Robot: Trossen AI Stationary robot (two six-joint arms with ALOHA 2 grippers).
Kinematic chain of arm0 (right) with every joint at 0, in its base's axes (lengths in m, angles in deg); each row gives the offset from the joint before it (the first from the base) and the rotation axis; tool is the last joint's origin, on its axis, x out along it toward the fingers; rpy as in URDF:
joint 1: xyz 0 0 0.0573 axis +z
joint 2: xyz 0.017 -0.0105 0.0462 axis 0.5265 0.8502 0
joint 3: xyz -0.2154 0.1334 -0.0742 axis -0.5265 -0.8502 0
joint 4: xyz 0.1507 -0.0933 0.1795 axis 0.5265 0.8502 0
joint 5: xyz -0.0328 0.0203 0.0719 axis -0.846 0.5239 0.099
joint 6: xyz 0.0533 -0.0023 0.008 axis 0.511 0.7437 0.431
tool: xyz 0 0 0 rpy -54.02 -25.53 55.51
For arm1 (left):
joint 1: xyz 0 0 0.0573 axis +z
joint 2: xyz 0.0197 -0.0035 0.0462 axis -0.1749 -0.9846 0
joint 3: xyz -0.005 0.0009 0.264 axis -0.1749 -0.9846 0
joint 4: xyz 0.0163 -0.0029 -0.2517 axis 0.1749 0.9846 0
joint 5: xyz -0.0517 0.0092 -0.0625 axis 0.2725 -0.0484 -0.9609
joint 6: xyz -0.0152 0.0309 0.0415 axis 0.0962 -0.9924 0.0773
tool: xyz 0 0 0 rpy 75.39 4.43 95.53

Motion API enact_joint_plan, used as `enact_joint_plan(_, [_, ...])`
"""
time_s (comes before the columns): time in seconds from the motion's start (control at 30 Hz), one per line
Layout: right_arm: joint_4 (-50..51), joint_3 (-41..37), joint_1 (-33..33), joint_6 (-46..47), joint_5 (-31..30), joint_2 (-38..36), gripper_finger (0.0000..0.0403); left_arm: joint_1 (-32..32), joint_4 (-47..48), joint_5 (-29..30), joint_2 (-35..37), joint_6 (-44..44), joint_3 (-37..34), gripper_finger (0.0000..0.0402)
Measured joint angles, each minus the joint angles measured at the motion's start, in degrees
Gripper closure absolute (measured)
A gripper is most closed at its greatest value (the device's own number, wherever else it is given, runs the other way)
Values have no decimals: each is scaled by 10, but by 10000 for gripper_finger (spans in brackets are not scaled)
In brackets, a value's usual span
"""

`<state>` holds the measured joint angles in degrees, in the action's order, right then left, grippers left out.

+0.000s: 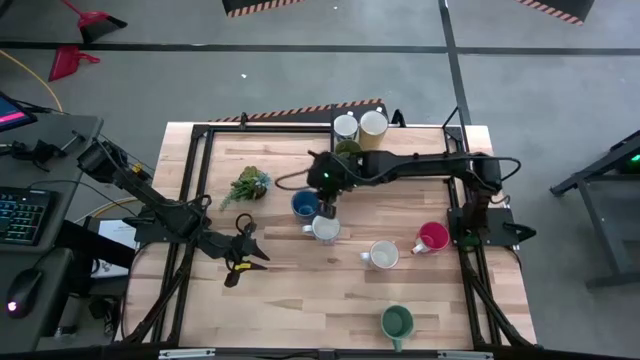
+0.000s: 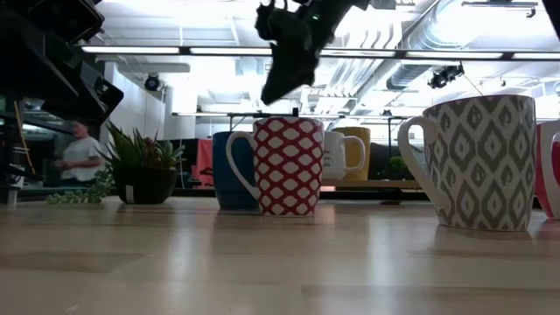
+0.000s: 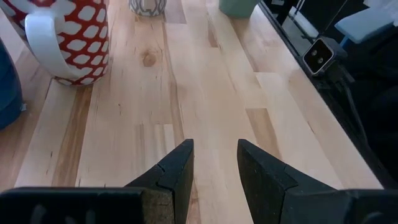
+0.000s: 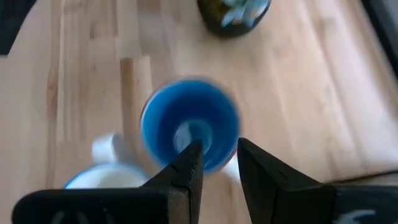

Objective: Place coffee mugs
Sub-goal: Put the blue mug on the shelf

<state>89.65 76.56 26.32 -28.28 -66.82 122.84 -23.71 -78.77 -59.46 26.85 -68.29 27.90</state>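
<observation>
Several coffee mugs stand upright on their bases on the wooden table. White, cream and olive mugs are at the far edge. Blue and red-and-white patterned mugs are in the middle. Grey patterned, red and teal mugs are nearer and to the right. My right gripper hangs open above the blue mug, well clear of it in the low view. My left gripper rests open over bare table at the left.
A small leafy plant stands left of the blue mug. A black frame runs around the table's edges. There is bare wood between my left gripper and the teal mug. A person shows in the room beyond the table.
</observation>
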Motion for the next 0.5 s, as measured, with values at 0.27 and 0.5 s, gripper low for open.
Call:
enact_joint_plan(0.27, [181, 214, -9, -49, -5, 109, 322, 0, -1, 0, 0, 11, 0, 289])
enact_joint_plan(0.5, [269, 295, -3, -61, -5, 174, 322, 0, 3, 0, 0, 11, 0, 289])
